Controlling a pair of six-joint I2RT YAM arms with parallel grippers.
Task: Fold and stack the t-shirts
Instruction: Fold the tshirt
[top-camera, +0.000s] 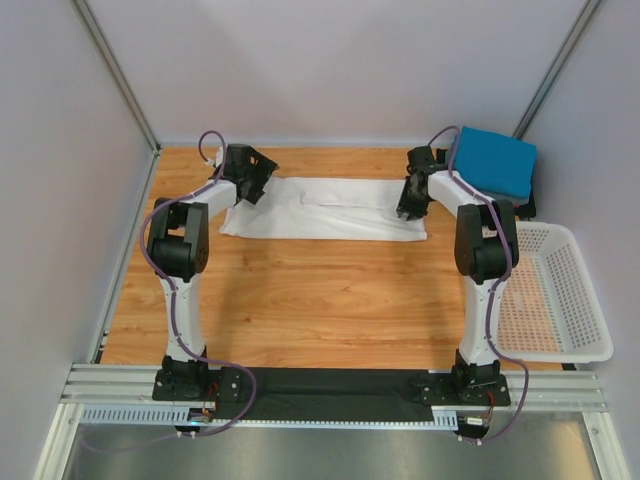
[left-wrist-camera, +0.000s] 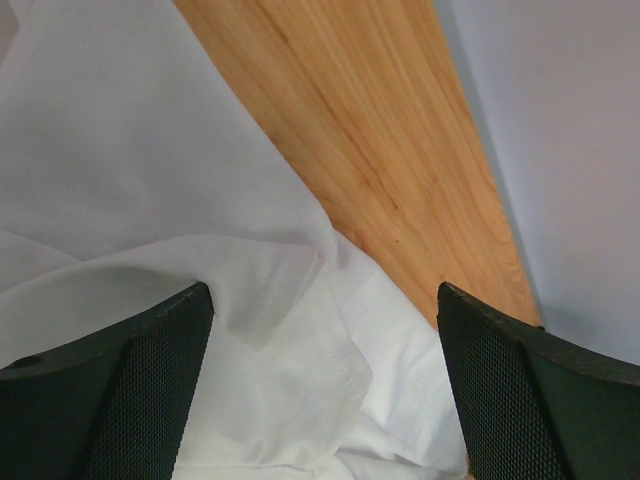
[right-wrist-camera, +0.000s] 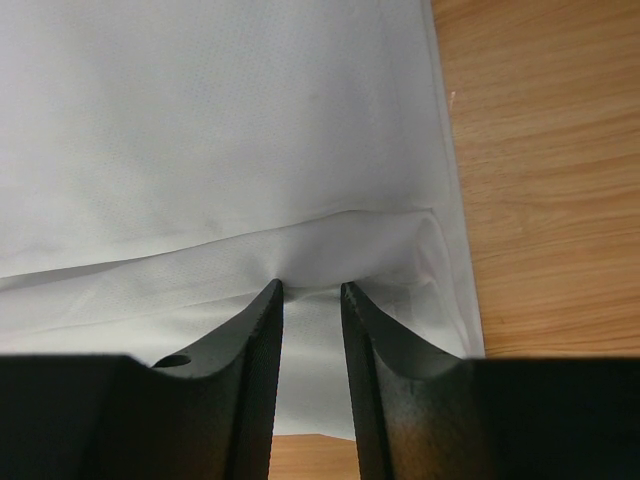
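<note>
The white shirt (top-camera: 330, 208) lay flat in a long strip at the far side of the table (top-camera: 330, 295). The left gripper (top-camera: 250, 177) hung over the shirt's left end with its jaws wide apart and nothing in them. The right gripper (top-camera: 412, 200) was at the shirt's right end. Its jaws were almost closed and were down at the white cloth, with nothing pinched between them. A folded blue shirt (top-camera: 492, 160) sat in the far right corner. A basket (top-camera: 575, 355) stood on the right.
</note>
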